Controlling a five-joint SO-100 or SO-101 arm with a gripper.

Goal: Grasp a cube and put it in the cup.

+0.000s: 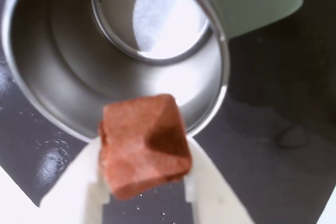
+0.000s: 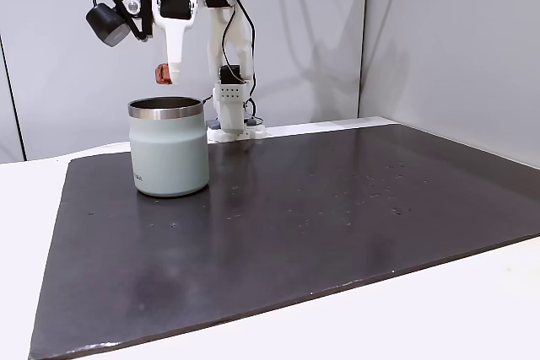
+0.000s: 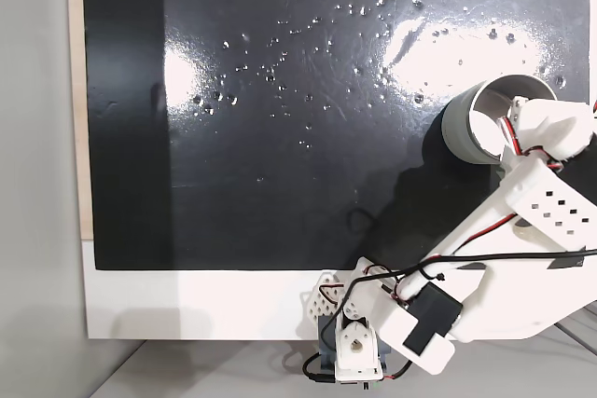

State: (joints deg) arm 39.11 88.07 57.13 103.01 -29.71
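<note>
A dark glossy mat (image 2: 337, 208) speckled with droplets lies on a white table (image 2: 472, 309) before grey walls (image 2: 447, 40).

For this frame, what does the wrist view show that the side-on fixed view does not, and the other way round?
Wrist view: the cup's bare steel inside, seen from above, and the cube's faces between the white fingers.

Side-on fixed view: the cup's pale grey-green outer wall with a small dark mark near its base, standing on the dark mat, and the arm's base.

Both: the gripper holding the cube above the cup's rim.
</note>
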